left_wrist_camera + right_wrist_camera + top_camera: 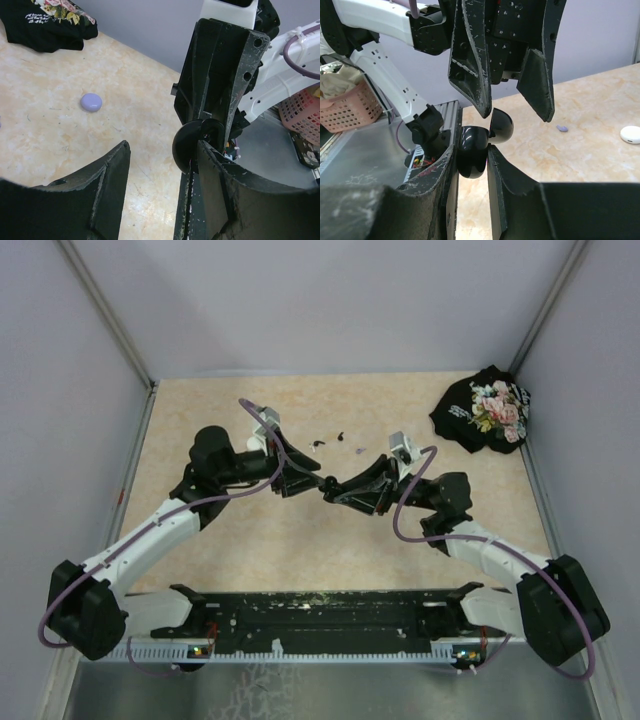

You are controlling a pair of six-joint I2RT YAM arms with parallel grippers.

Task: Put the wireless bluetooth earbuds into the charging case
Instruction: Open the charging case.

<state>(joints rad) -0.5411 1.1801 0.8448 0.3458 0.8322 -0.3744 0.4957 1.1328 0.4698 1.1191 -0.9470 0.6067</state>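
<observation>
We see the black charging case (470, 147) pinched by its lower half between the fingers of the right gripper (472, 155). Its lid (501, 125) is swung open and stands just past the fingertips. The left gripper (163, 150) meets it head-on with its jaws standing apart, one finger on each side of the lid. In its own wrist view the case sits against the right-hand finger and well apart from the other. We cannot tell whether that finger presses the lid or only brushes it. The two grippers crowd each other so closely that each blocks much of the other's view, and the inside of the case is hidden from us.

Beyond the jaws, on the beige table (280, 535), the earbuds (320, 444) lie loose as tiny dark bits, well apart from the case. Farther out past the left jaws lies a lavender round case (91, 102). Off to the side of the right jaws rests a white round case (631, 134). A pink basket (342, 107) sits off the table, behind the left arm. Farthest of all, a black floral cloth (485, 412) is bunched in the far corner.
</observation>
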